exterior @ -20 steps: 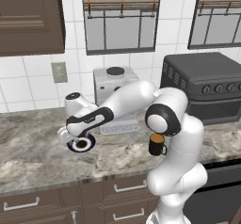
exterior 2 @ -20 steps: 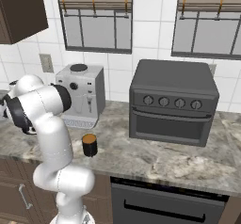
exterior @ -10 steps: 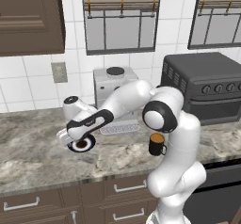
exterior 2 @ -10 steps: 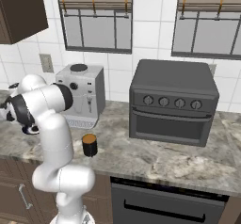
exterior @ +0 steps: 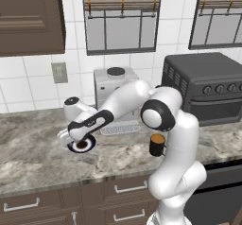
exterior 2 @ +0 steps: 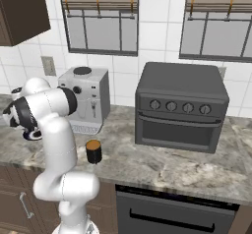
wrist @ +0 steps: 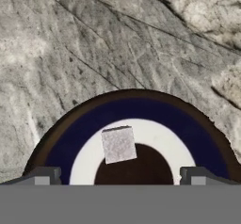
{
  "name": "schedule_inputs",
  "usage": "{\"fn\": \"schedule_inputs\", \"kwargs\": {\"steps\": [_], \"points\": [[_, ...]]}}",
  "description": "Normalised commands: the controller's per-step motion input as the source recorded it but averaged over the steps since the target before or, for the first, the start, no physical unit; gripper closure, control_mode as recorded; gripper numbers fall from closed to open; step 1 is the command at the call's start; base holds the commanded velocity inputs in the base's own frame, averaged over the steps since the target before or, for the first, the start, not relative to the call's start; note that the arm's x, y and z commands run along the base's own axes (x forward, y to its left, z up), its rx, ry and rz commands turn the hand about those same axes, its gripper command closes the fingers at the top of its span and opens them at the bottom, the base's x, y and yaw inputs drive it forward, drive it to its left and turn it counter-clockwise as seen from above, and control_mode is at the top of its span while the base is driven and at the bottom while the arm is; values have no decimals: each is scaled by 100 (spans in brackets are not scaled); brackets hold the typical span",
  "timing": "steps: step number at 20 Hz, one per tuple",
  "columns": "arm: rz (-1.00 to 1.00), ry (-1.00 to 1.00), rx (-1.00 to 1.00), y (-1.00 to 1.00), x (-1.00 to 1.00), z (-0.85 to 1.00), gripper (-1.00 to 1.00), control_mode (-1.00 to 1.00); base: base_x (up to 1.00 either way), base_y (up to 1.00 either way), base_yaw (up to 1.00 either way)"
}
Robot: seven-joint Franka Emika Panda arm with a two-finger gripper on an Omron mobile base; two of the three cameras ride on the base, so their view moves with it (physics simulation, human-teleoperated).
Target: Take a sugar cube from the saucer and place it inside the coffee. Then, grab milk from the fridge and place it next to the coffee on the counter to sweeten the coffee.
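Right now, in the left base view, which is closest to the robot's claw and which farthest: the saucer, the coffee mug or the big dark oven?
1. saucer, right under the gripper.
2. coffee mug, off to its right.
3. oven, farthest right, at the wall.

Hand (wrist: 117,175) low, pointing down, fingers apart

A pale sugar cube (wrist: 118,144) lies flat on the saucer's (wrist: 197,136) white ring, lower centre of the hand view. The black coffee mug (exterior: 157,145) stands upright on the marbled counter (exterior: 33,153), centre-right of the left base view
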Motion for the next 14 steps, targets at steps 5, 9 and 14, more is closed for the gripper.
{"fn": "schedule_inputs", "kwargs": {"steps": [5, 9, 14], "points": [[0, -1, 0, 0, 14, -7, -100, -100, 0, 0, 0], [0, -2, 0, 0, 0, -17, -100, -100, 0, 0, 0], [0, -5, 0, 2, 6, -11, 100, -100, 0, 0, 0]]}}
